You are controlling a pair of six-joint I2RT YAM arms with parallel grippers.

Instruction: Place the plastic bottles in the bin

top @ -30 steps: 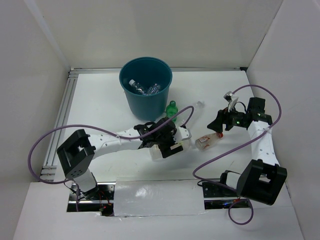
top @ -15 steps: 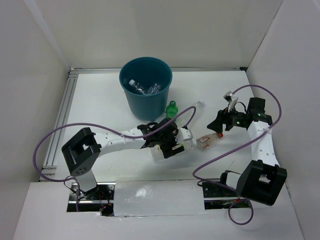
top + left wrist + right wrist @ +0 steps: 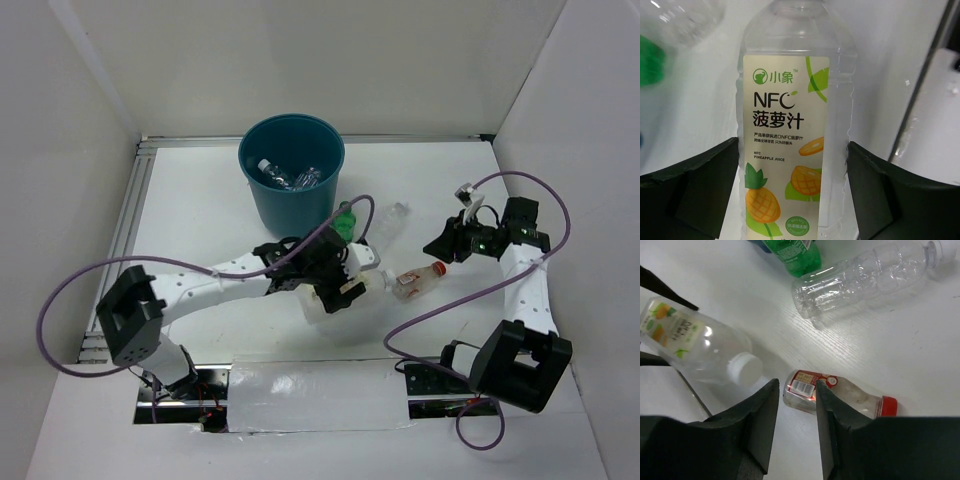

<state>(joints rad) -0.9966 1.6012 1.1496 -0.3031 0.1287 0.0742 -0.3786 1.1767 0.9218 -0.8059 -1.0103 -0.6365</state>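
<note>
- Round dark teal plastic bin (image 3: 325,195) stands upright toward 12 o'clock on the white table (image 3: 200,220); two clear plastic bottles (image 3: 268,169) lie inside it.
- Small green plastic bottle (image 3: 345,221) sits just beside the bin's base, at its 5 o'clock.
- Clear ribbed water bottle (image 3: 391,217) lies on its side at 3 o'clock of the green one, near it; can't tell if they touch.
- Bigger clear juice bottle w/ white-orange-green pineapple label (image 3: 785,110) is held just above the table at 6 o'clock of the green bottle.
- Left gripper (image 3: 340,287) is over it. Both black fingers (image 3: 705,185) press the bottle's sides, so jaws are wide and grasping the juice bottle.
- Small red-capped bottle w/ red label (image 3: 840,394) lies on its side at 3 o'clock of the juice bottle, close by but apart.
- Right gripper (image 3: 796,386) hangs over the red-capped bottle. Jaws are parted only narrowly w/ nothing gripped; the bottle shows through the gap.
</note>
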